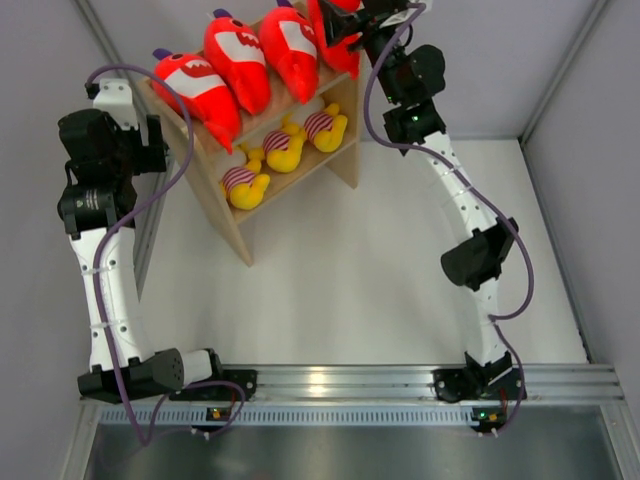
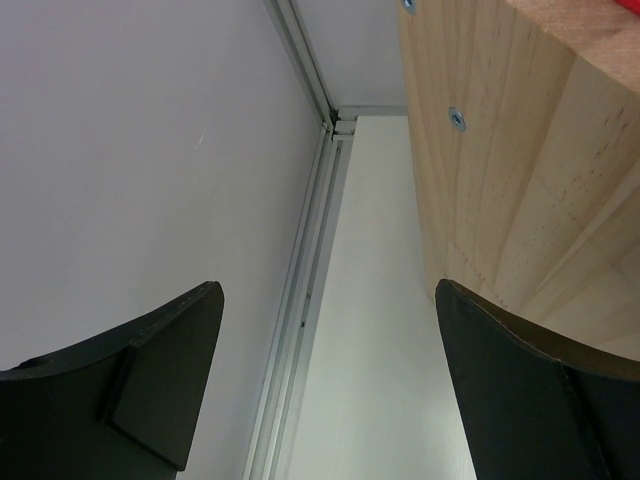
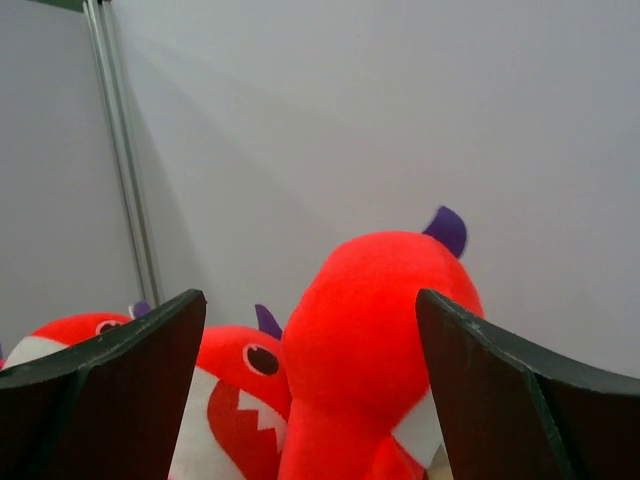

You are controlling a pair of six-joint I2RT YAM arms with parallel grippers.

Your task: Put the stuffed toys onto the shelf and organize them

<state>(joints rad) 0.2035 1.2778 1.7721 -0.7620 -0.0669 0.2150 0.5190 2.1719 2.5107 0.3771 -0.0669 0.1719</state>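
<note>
Right pincer (image 3: 310, 300) stands wide at the far right end of the shelf's top tier, its two fingers either side of a red shark (image 3: 380, 330). The right finger looks to be against the plush, while the left one stands off it; I cannot tell whether there is any grip. That shark sits upright with its purple fin toward the wall (image 3: 400, 120).

Three more sharks (image 1: 238, 60) lie side by side to its left on the same tier, white toothy mouths facing up. Below them, three yellow plushes (image 1: 285, 148) in striped shirts lie in a row on the lower tier.

The shelf (image 1: 347, 140) stands at an angle on the white counter (image 1: 380, 260), near the far left corner.

Left pincer (image 2: 330, 288) is also wide and holds nothing. It hangs just beside the shelf's left side panel, between that panel and the left wall, with its right finger nearest the wood.
</note>
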